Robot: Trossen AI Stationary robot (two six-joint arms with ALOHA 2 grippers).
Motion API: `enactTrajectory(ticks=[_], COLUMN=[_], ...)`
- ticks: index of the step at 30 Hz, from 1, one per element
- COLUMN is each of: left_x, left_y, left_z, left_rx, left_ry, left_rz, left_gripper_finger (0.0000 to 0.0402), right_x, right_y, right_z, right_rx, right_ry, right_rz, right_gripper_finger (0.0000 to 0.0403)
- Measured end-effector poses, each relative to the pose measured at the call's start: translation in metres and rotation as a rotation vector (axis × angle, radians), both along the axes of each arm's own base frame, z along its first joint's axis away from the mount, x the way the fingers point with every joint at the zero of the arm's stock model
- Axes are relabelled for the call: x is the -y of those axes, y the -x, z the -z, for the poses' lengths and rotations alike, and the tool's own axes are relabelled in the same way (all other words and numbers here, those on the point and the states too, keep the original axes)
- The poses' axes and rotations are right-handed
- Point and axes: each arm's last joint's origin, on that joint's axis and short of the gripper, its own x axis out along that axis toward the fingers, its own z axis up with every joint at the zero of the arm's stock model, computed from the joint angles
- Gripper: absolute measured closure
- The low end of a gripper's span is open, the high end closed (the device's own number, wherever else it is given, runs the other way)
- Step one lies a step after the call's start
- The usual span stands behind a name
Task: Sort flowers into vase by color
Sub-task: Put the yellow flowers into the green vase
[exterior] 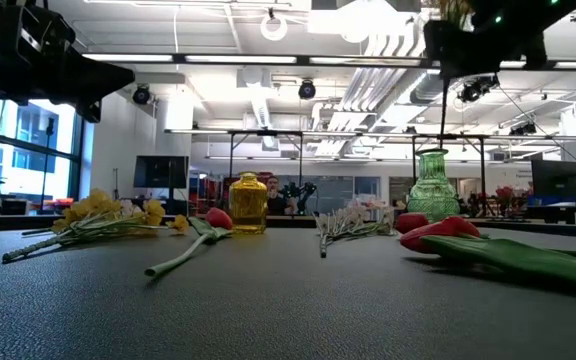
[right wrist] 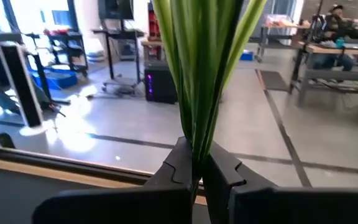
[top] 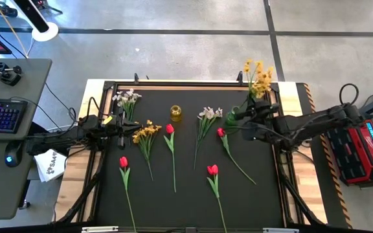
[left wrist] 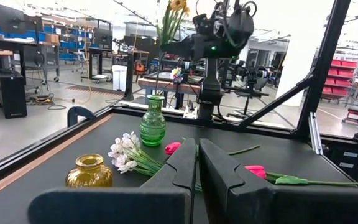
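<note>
Nearest you on the tabletop [top: 251, 207], 2 red tulips are lying flat: one [top: 124, 162] toward the left front, one [top: 212, 170] toward the right front; behind them a third red tulip [top: 169, 129] is lying at the middle, with a yellow spray [top: 146, 131] just to its left and a white spray [top: 208, 114] to its right; a fourth red tulip [top: 221, 133] is lying near the right arm.

Your left claw [top: 123, 136] is hanging beside the yellow spray with its fingers [left wrist: 182, 165] pressed together and nothing between them; another white spray [top: 127, 98] is resting just beyond it at the back left.

Farther back, the amber vase [top: 175, 112] is standing upright at the middle rear, and the green vase [exterior: 432, 186] is standing upright to its right; both are showing empty in the left wrist view.

Your right claw [right wrist: 197, 167] is clamped on the green stems of a yellow flower bunch [top: 258, 77], holding it up above the tabletop near the green vase, the blossoms reaching toward the far right corner.
</note>
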Motion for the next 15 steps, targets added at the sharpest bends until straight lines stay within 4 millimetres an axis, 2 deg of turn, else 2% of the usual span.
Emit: enactTrajectory(ticks=[6, 10, 15], left_x=[0.0, 0.0, 0.0], left_y=[0.0, 0.0, 0.0], left_z=[0.0, 0.0, 0.0], left_rx=[0.005, 0.007, 0.006], left_ry=[0.001, 0.016, 0.017], left_rz=[0.0, 0.001, 0.001], left_gripper_finger=[0.0394, 0.0394, 0.0394], right_x=[0.006, 0.005, 0.01], right_y=[-0.014, -0.021, -0.025], right_z=[0.007, 0.003, 0.002], right_rx=[-0.048, -0.08, -0.092], right_ry=[-0.05, -0.031, -0.086], right_rz=[-0.017, -0.043, -0.107], right_gripper_finger=[0.0402, 0.0402, 0.0402])
